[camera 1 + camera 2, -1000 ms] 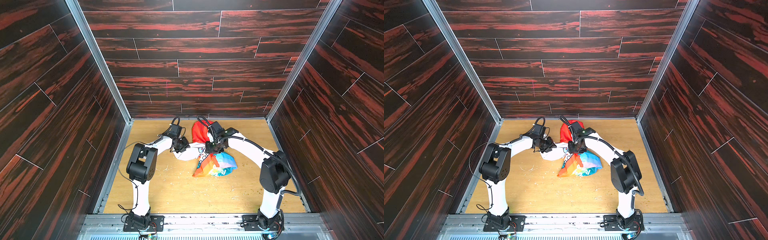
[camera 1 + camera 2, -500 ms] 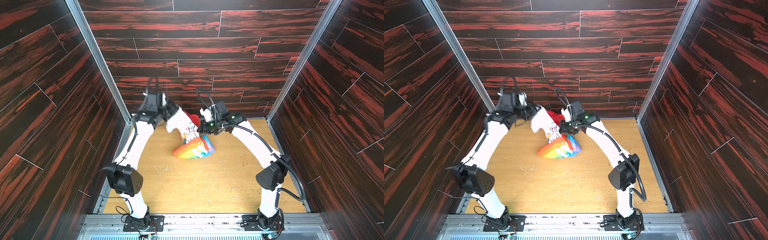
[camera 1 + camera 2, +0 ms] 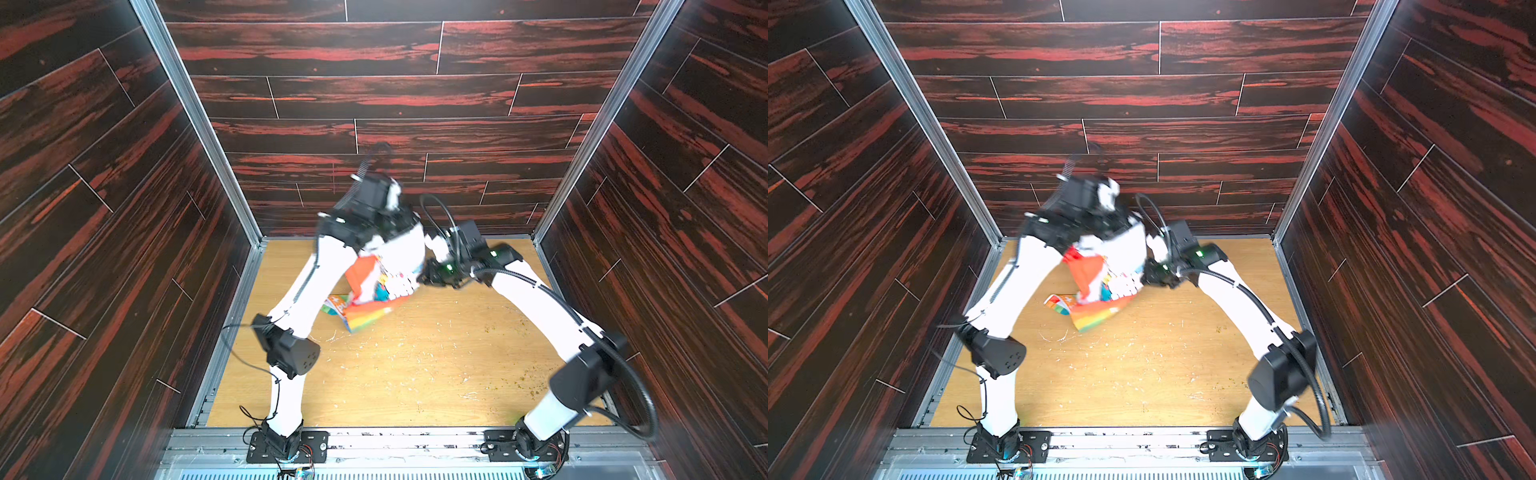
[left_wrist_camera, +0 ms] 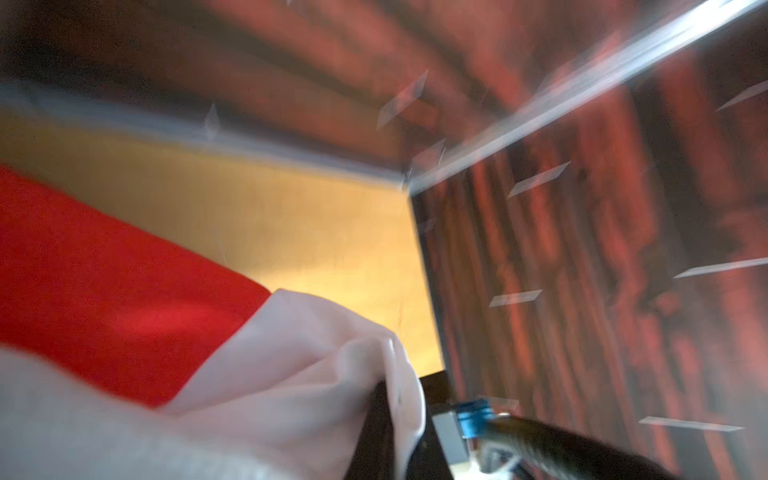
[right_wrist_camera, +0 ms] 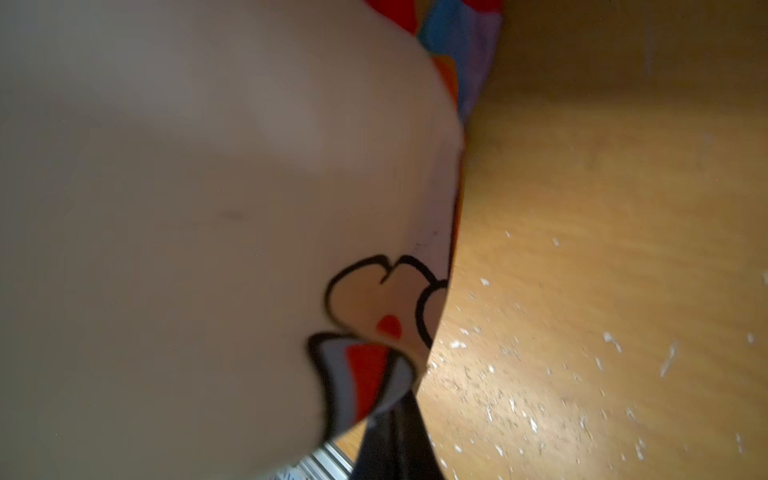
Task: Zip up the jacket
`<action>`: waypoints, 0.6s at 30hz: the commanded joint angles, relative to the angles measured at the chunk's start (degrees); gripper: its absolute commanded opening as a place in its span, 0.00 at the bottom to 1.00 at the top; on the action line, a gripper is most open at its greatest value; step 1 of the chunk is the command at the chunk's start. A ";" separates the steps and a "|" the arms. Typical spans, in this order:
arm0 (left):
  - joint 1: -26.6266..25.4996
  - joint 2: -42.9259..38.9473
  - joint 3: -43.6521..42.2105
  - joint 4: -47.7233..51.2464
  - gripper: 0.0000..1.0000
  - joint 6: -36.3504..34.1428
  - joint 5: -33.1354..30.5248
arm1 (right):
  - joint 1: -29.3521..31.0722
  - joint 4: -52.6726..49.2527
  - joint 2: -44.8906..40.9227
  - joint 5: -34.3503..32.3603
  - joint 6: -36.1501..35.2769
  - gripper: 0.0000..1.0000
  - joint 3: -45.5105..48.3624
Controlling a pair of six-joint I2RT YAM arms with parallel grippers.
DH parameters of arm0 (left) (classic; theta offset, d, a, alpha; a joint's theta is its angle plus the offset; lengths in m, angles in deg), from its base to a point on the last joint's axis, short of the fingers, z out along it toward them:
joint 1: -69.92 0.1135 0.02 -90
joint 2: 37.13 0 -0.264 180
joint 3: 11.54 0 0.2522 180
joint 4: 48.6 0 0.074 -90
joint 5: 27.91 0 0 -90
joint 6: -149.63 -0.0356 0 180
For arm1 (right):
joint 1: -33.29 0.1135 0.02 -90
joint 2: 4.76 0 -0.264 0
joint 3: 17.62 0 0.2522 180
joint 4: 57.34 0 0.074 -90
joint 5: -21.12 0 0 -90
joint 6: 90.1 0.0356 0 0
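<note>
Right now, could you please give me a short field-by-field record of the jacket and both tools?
Object: orange-hooded, rainbow-hemmed white fabric jacket, bunched, lifted
Left tool: raised high, shut on jacket's white upper fabric
Right tool: lower, shut on jacket's side edge
Hem: hangs down to light wooden tabletop; contact unclear
Zipper: not visible in any view
Image quality: left arm motion-blurred

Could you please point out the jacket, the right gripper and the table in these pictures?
jacket (image 3: pixel 360 273): in a top view, on its orange hood.
right gripper (image 3: pixel 424 276): in a top view, where its tips meet the white cloth.
table (image 3: pixel 415 374): in a top view, on bare wood between the arms.
</note>
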 commanded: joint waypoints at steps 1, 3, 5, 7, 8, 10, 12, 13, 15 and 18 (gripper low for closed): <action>-3.86 4.73 -3.76 -3.67 0.23 1.55 0.04 | -5.07 2.48 -10.21 1.51 3.88 0.11 12.96; -6.08 8.01 -1.34 -3.39 0.43 0.77 0.83 | -8.35 1.95 -15.23 -0.20 4.96 0.26 20.17; -8.20 10.95 3.06 -1.56 0.59 -0.60 1.40 | -10.71 0.06 -19.28 -2.60 4.96 0.36 24.43; -9.17 13.38 8.20 1.42 0.62 -1.75 1.40 | -12.38 -2.51 -22.27 -5.99 4.89 0.45 26.48; -9.19 13.90 9.81 2.62 0.62 -2.03 0.98 | -12.78 -3.35 -23.10 -7.14 4.92 0.47 26.96; -8.83 13.71 12.25 6.12 0.62 -3.32 -2.14 | -13.10 -5.23 -24.15 -9.73 5.19 0.52 26.88; -7.74 11.97 11.82 7.88 0.62 -4.24 -5.08 | -13.11 -5.46 -23.90 -9.77 5.23 0.54 26.22; -6.88 10.59 10.88 8.89 0.62 -4.62 -7.04 | -13.06 -5.30 -23.33 -9.16 5.13 0.55 25.65; -4.86 7.55 6.56 9.76 0.62 -4.86 -9.78 | -12.97 -4.66 -21.54 -8.46 5.30 0.57 24.58; -0.94 2.20 -2.74 9.63 0.62 -4.91 -13.30 | -12.60 -3.82 -16.83 -8.37 5.10 0.59 21.57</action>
